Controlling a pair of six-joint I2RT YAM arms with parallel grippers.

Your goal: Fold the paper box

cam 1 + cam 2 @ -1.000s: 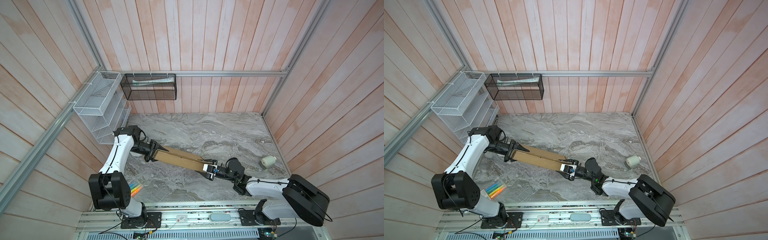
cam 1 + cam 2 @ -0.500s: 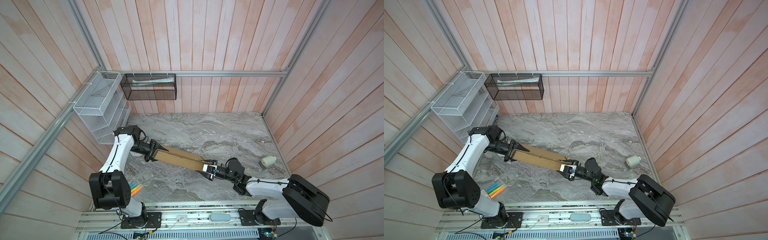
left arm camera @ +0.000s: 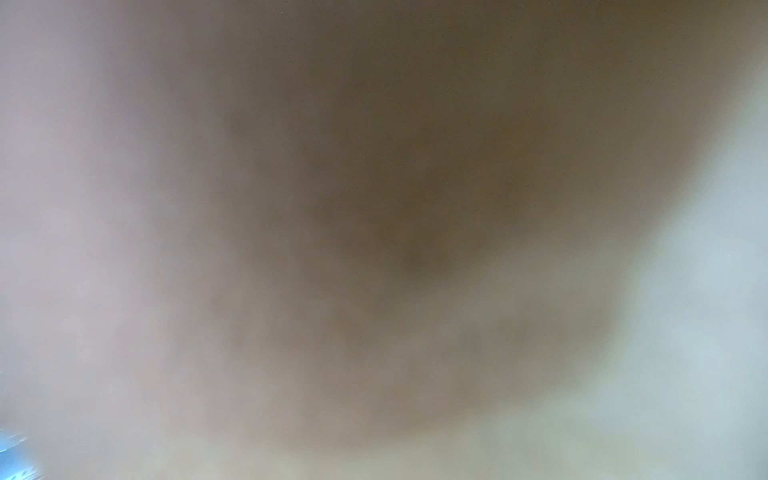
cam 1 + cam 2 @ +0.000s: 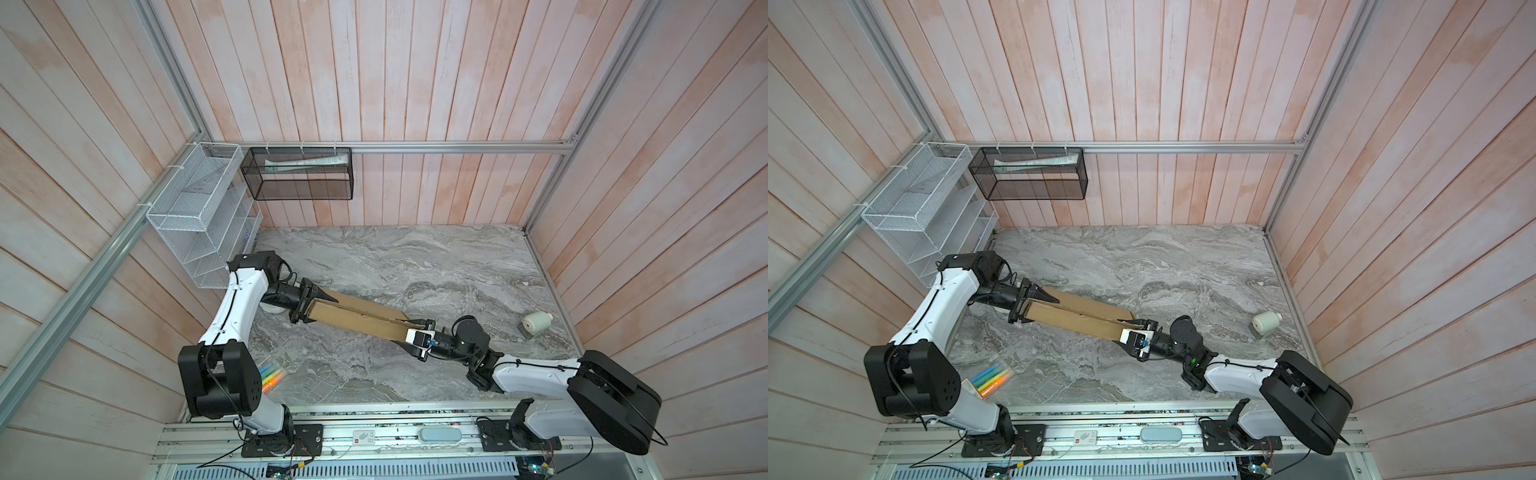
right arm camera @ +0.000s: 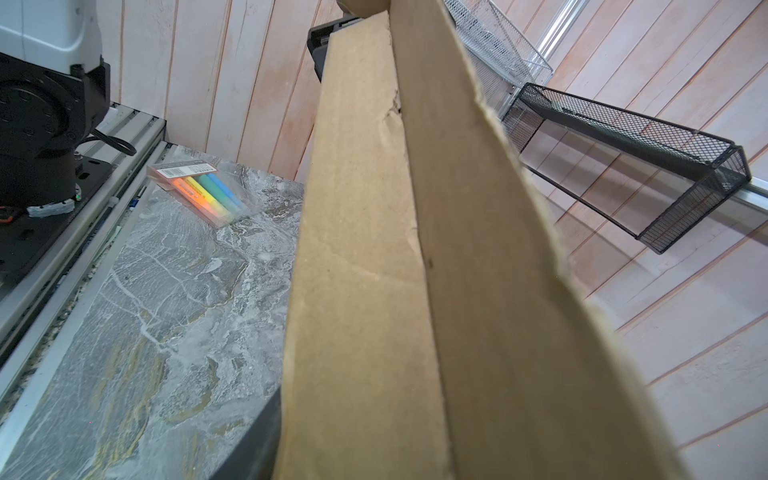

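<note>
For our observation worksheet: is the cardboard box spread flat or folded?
Folded: the paper box shows two panels meeting along a crease, not one flat sheet, its ends held by the left gripper and right gripper.

The far half of the grey marble tabletop (image 4: 415, 257) lies open from wall to wall. A long brown corrugated cardboard box (image 4: 357, 318) bars the middle diagonally, far left to near right. A clear pack of coloured highlighters (image 4: 270, 375) narrows the near-left strip. A white cylindrical roll (image 4: 535, 326) sits by the right wall, well apart. A white wire rack (image 4: 195, 216) overhangs the far-left corner.
</note>
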